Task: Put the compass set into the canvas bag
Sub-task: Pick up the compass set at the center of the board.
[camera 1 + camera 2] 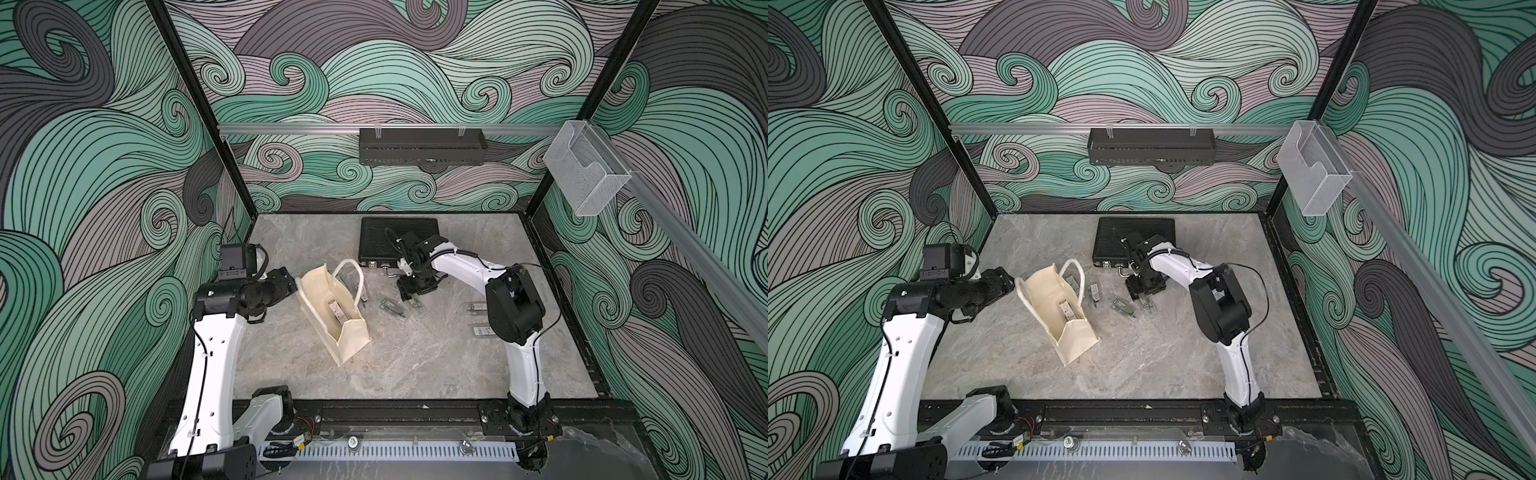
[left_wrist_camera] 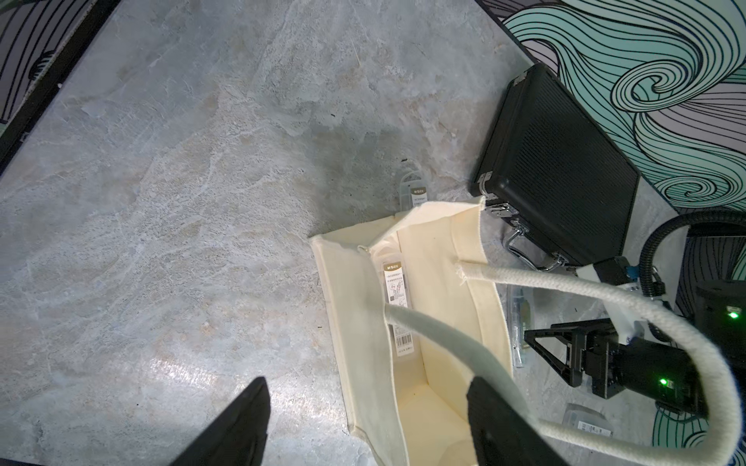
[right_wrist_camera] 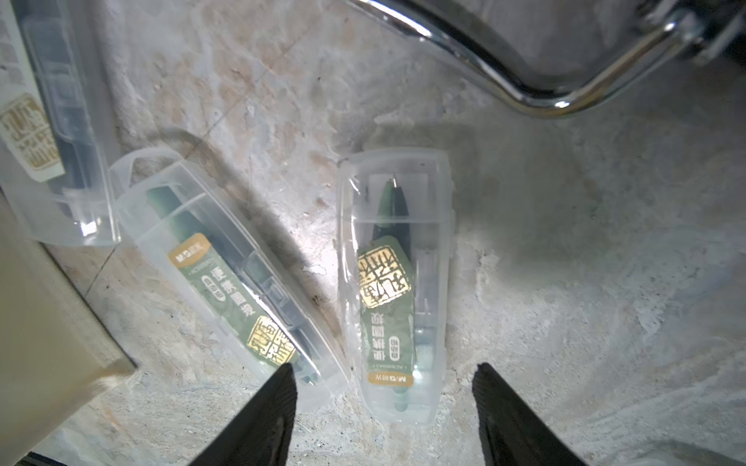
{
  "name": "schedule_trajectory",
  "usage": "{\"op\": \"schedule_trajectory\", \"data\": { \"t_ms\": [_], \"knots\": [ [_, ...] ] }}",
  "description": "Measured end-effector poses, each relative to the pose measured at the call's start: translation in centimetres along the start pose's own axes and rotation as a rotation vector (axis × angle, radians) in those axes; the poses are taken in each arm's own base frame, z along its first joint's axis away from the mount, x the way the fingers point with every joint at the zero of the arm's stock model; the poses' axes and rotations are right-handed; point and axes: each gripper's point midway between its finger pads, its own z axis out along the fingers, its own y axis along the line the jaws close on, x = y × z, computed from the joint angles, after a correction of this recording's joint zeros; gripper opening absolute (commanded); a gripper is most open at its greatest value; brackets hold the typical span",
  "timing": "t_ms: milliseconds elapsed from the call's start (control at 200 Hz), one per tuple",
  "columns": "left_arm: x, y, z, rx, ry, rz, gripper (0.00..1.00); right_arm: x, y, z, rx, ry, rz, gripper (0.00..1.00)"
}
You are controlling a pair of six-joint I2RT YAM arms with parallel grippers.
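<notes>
The cream canvas bag [image 1: 332,320] stands open on the table's left half, and one clear compass set case [image 1: 336,311] lies inside it. My left gripper [image 2: 369,381] is open at the bag's rim. The bag's near wall sits between its jaws, and a rope handle [image 2: 605,298] runs past one finger. My right gripper [image 3: 383,367] hangs open just above the table, straddling one end of a compass set [image 3: 393,298] in a clear case with a green label. The jaws stand apart from that case. A second case [image 3: 226,278] lies slanted beside it.
A black ribbed briefcase [image 1: 399,241] lies behind the right gripper, its chrome handle [image 3: 545,101] close by. More clear cases lie by the bag [image 1: 363,291] and near the right arm [image 1: 476,307]. A black shelf [image 1: 422,145] and a clear holder [image 1: 582,170] hang on the walls.
</notes>
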Motion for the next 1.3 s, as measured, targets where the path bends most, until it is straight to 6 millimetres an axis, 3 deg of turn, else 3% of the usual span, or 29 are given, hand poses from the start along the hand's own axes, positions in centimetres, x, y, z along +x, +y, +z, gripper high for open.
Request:
{"op": "schedule_trajectory", "data": {
  "t_ms": [430,1071,1301],
  "knots": [
    [0.5,0.4,0.0,-0.008,0.003,-0.015,0.78,1.1,-0.5,3.4,0.063,0.092,-0.019,0.68],
    [0.8,0.4,0.1,-0.004,0.009,-0.021,0.78,1.1,-0.9,3.1,0.089,0.074,-0.024,0.47],
    [0.8,0.4,0.0,-0.002,0.005,-0.019,0.78,0.3,-0.5,0.5,0.078,0.005,-0.015,0.45]
  ]
}}
